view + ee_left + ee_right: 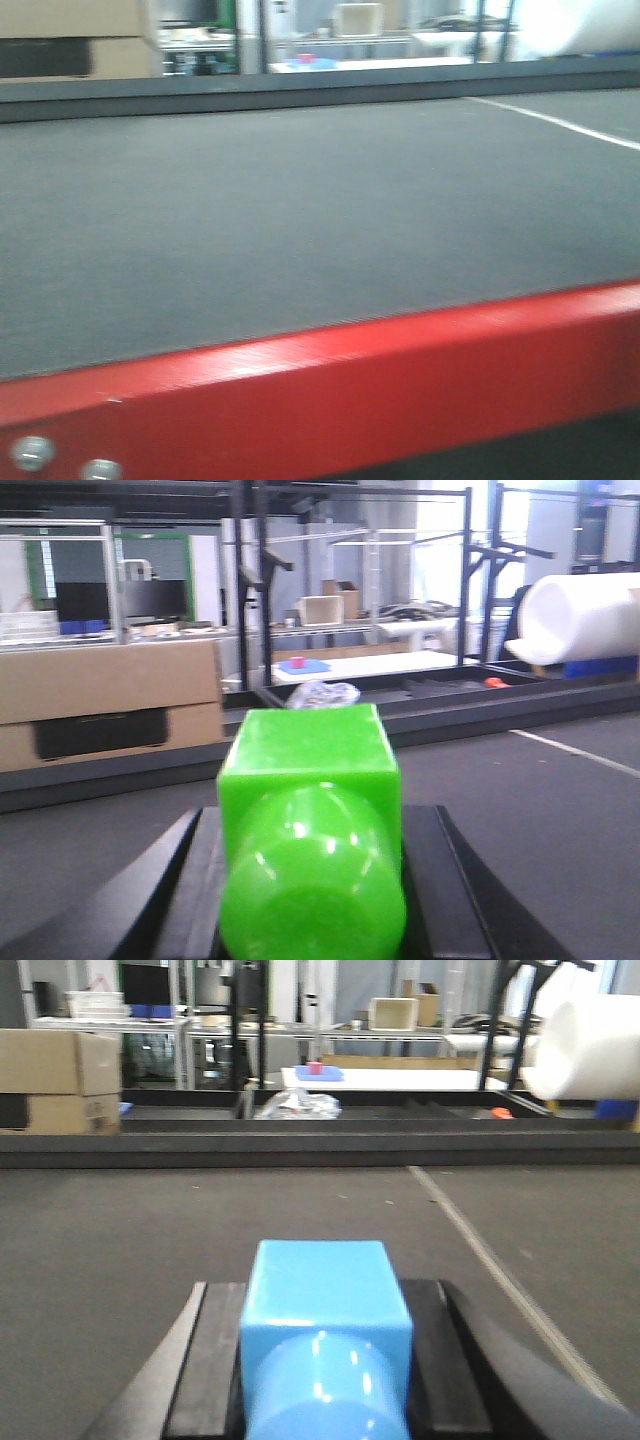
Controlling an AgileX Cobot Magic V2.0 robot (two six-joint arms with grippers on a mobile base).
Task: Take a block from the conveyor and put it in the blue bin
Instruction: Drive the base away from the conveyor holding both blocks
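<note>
In the left wrist view a bright green block (pixel 310 770) with a rounded near end sits between the black fingers (pixel 185 880) of my left gripper (pixel 315 815), which is shut on it above the conveyor (pixel 560 800). The right wrist view shows a light blue block (pixel 322 1280) of the same shape, with my right gripper (pixel 325 1300) shut on it over the dark grey belt (pixel 130 1230). The front view shows only the wide belt (pixel 300 220), with no block and no gripper on it. The blue bin is out of view.
A red metal frame (pixel 350 390) edges the belt's near side and a dark rail (pixel 300 95) its far side. A white line (pixel 560 122) crosses the belt at the right. Beyond the rail stand cardboard boxes (pixel 110 705), a white foam roll (pixel 580 615) and shelving.
</note>
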